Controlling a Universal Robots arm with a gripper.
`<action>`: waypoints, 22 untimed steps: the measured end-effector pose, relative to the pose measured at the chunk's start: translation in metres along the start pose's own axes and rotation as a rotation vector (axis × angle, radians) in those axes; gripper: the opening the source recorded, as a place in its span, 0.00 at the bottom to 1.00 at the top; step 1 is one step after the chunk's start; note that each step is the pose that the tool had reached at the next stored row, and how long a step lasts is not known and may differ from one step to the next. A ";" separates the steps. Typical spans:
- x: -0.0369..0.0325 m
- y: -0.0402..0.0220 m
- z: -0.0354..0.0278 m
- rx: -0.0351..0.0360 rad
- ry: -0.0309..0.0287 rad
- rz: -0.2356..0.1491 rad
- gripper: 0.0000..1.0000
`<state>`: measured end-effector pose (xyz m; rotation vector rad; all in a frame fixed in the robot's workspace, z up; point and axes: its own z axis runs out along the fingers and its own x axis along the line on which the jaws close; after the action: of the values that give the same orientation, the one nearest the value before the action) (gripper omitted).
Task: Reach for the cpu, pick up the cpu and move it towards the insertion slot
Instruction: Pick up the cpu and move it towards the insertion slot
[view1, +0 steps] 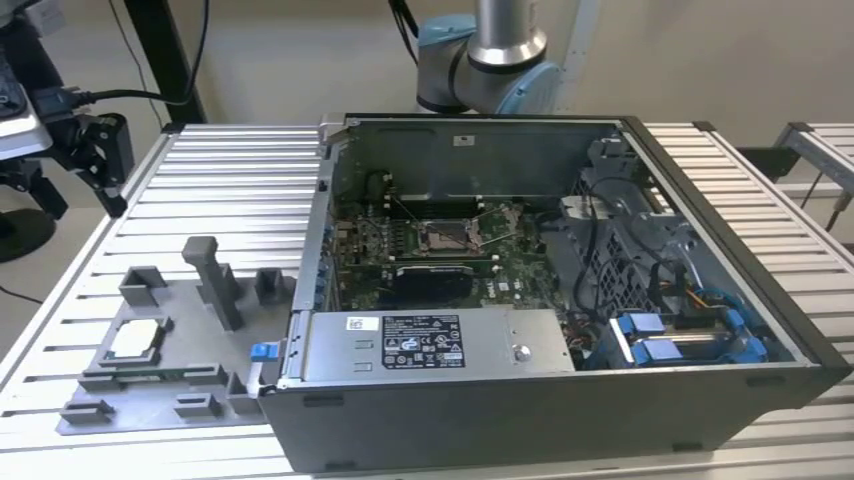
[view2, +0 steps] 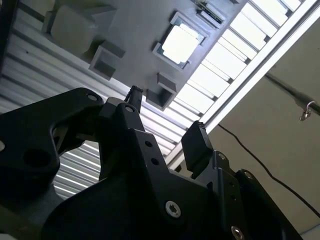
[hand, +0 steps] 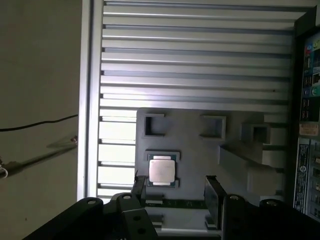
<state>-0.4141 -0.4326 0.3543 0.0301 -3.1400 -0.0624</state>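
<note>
The cpu (view1: 138, 340) is a small silvery square lying flat in a pocket of the grey fixture plate (view1: 160, 405), at the exterior view's left. Both wrist views show the cpu (hand: 162, 171) (view2: 181, 44) from above. My gripper (hand: 175, 190) (view2: 166, 112) hangs well above the fixture, open, with nothing between its black fingers (hand: 211, 195). In the exterior view the gripper (view1: 80, 175) is the black assembly at the upper left. The insertion slot (view1: 445, 237) is a silver-framed socket on the green board inside the open computer case (view1: 534, 410).
The fixture carries grey blocks and a tall post (view1: 214, 280) beside the cpu. The case wall (view1: 310, 250) stands between the fixture and the socket. The slatted metal table (view1: 227, 180) ends close to the fixture; a cable (hand: 35, 124) lies on the floor beyond.
</note>
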 end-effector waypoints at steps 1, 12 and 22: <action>0.0000 0.0000 0.0004 0.0000 0.0000 0.000 1.00; 0.0000 -0.0002 0.0060 -0.0001 -0.0001 0.000 1.00; 0.0000 -0.0004 0.0106 0.0001 0.0001 0.000 1.00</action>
<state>-0.4141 -0.4326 0.3436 0.0300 -3.1399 -0.0623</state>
